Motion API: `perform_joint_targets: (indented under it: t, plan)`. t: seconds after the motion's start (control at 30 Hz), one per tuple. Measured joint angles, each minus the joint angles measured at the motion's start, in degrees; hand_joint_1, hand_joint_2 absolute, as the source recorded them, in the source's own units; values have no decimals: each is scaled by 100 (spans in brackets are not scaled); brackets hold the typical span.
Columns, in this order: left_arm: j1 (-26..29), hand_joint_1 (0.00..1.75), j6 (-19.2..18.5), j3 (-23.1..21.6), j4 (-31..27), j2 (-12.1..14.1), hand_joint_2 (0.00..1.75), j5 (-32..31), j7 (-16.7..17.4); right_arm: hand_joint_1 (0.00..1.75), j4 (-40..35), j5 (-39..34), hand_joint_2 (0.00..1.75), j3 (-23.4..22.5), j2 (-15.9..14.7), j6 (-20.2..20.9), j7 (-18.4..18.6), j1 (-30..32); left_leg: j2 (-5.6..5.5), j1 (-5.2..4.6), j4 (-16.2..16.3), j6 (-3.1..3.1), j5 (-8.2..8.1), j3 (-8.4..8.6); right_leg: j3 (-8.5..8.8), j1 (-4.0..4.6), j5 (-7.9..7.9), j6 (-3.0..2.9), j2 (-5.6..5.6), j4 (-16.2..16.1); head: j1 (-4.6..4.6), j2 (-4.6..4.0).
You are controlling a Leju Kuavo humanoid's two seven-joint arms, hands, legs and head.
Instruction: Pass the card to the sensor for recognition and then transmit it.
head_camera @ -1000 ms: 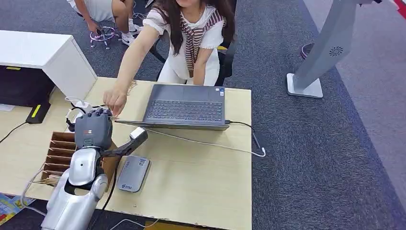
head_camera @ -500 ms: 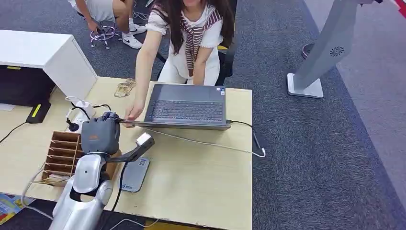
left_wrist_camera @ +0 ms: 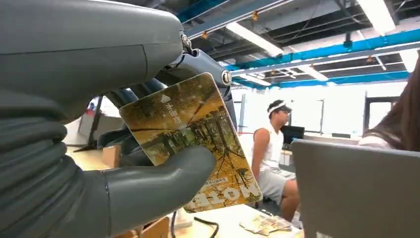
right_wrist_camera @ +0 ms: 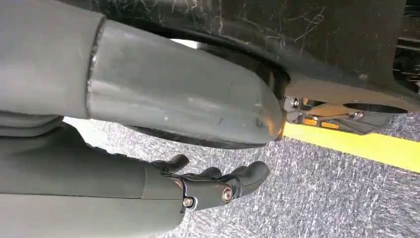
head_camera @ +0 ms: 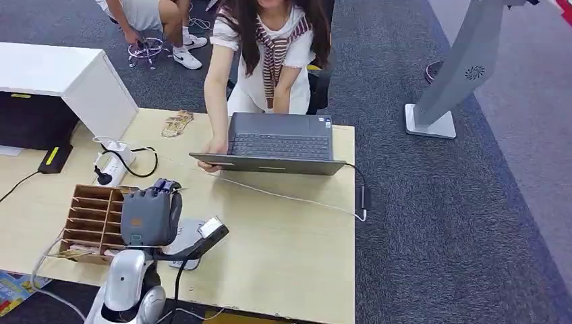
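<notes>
- Grey carpet floor (head_camera: 432, 223), with a grey stand base (head_camera: 429, 125) at far right.
- Tabletop (head_camera: 283, 256), light wood, taking up the left and centre of the head view.
- White cabinet (head_camera: 61, 77), far left, beside the tabletop.
- Person (head_camera: 270, 54) seated at the far edge of the tabletop; one hand (head_camera: 214, 148) grips the left edge of the laptop.
- Laptop (head_camera: 276, 145), grey, open, on the far part of the tabletop; a white cable (head_camera: 290, 200) trails along the tabletop just near of it.
- Wooden slotted organiser (head_camera: 91, 219), near left on the tabletop.
- Left hand (head_camera: 150, 216), raised over the near left of the tabletop just right of the organiser; thumb and fingers pinch the card.
- Sensor (head_camera: 189, 236), flat grey pad on the tabletop, mostly hidden under the left hand.
- White power strip (head_camera: 111, 165), far left on the tabletop.
- Card (left_wrist_camera: 190, 139), yellow-brown printed, upright in the left hand's grasp.
- Right hand (right_wrist_camera: 218, 186), hanging over carpet, fingers loosely curved and apart, holding nothing.
</notes>
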Motion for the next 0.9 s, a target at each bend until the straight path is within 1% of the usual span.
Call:
perform_joint_targets:
  t: [0.23, 0.77, 0.8, 0.9]
  plan:
    - [39, 175, 31, 15, 2, -63, 175, 2, -35, 0, 0, -2, 0, 0, 0, -7, 0, 0, 0, 0, 0, 1, 2, -1, 0, 0, 1, 1, 0, 2, 2, 0]
    - [67, 175, 24, 22, 2, -98, 175, 2, -35, 0, 0, -11, 0, 0, 0, -20, 4, 0, 0, 0, 0, 1, 2, -1, 0, 0, 2, 2, 0, 1, 2, 0]
    - [84, 175, -27, 24, 2, -105, 175, 4, -35, 0, 0, -15, 0, 0, 0, -26, 11, 0, 0, 0, 0, 1, 2, -1, 0, 0, 2, 2, 0, 1, 2, 0]
    - [122, 175, -444, 52, 11, -111, 175, 11, 26, 0, 0, -17, 0, 0, 0, -24, 24, 0, 0, 0, 0, 1, 2, -1, 0, 0, 2, 2, 0, 1, 2, 0]
